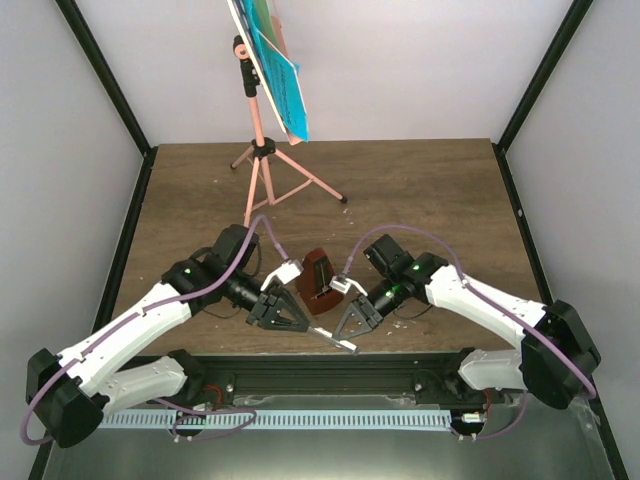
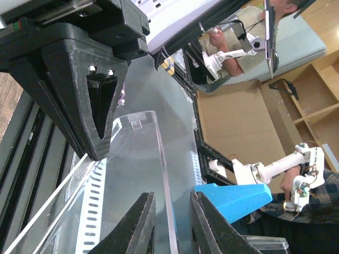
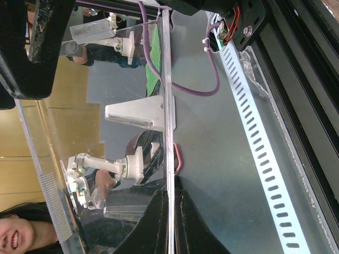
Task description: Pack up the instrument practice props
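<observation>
Clear plastic cover [image 1: 335,340] held at near edge of worktop [image 1: 430,200]; right gripper [image 3: 170,193] clamped on rim, left gripper [image 2: 172,194] astride wall, grip unclear. Next, likely: seat it squarely over metronome [image 1: 320,282].

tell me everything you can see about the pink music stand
The pink music stand stands upright on the far part of the wooden table, left of centre. It has a slim pink pole that looks like metal, black joints, and three legs spread into a tripod with dark tips. Its desk at the top tilts, is cut off by the frame edge, and carries blue pages. Nothing else touches it.
</observation>
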